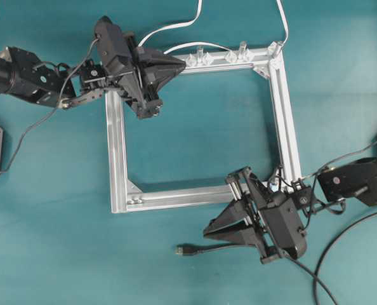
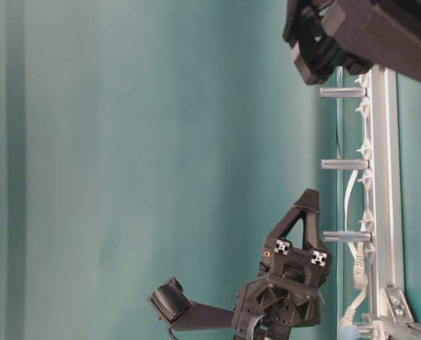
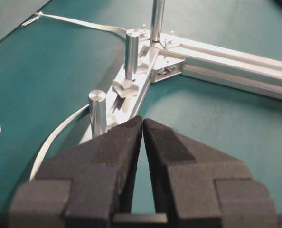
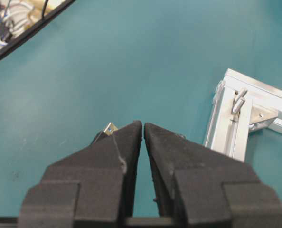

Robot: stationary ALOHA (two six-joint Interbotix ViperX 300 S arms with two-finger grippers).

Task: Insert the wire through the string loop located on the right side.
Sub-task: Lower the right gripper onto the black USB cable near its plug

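The wire (image 1: pixel 204 250) lies on the teal table in front of the square frame, its small plug (image 1: pixel 181 251) pointing left. In the right wrist view the plug's metal tip (image 4: pixel 109 128) peeks out beside the left finger. My right gripper (image 1: pixel 207 232) hangs over the wire behind the plug, shut with nothing between its fingers (image 4: pixel 143 124). The string loop (image 1: pixel 278 173) stands at the lower end of the frame's right rail, just behind that arm's wrist. My left gripper (image 1: pixel 182 63) is shut and empty (image 3: pixel 143 118) over the top rail's left part.
The aluminium frame (image 1: pixel 115 152) lies mid-table. Several upright metal posts (image 3: pixel 98 114) and clear clips (image 1: pixel 209 59) line its top rail. White flat cables (image 1: pixel 176 27) trail off behind it. A thick black arm cable (image 1: pixel 341 238) curves at the lower right.
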